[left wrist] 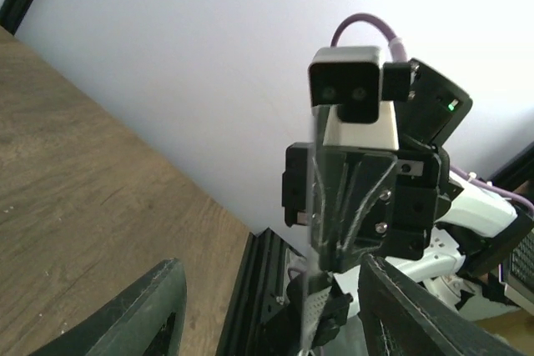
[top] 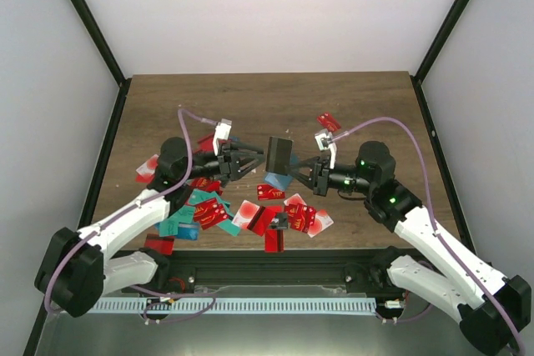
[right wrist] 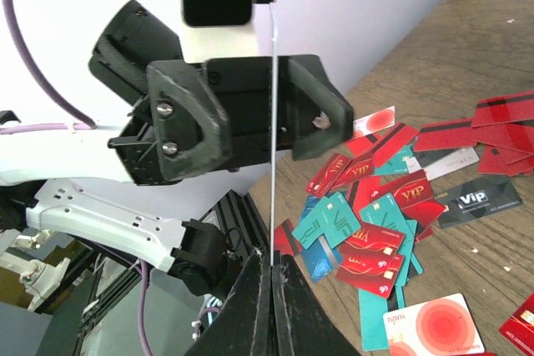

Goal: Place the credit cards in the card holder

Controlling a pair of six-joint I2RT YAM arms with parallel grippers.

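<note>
At the left, the black frame post (top: pixel 92 31) and the table (top: pixel 275 97) edge stand well clear of the left gripper (top: pixel 254 158), and the bare wood beyond it is open. Its jaws stand apart and hold nothing; one finger (right wrist: pixel 321 110) sits on each side of the free edge of a dark card (top: pixel 279 156) without visibly touching it. That card hangs in the air between the two tools. From each wrist it shows only as a thin line, while its broad face is turned toward the overhead view. Its long axis runs across the line joining the grippers, and how steeply it tilts I cannot tell. The credit cards (top: pixel 275 216) lie scattered on the table below and on the near side of both tools. A blue piece (top: pixel 274 179) lies just under the raised card. The right gripper (top: pixel 299 171) is closed on the card's near right corner. One red card (top: pixel 328 121) lies beyond it, and there is clear wood out to the right post (top: pixel 446 18).
</note>
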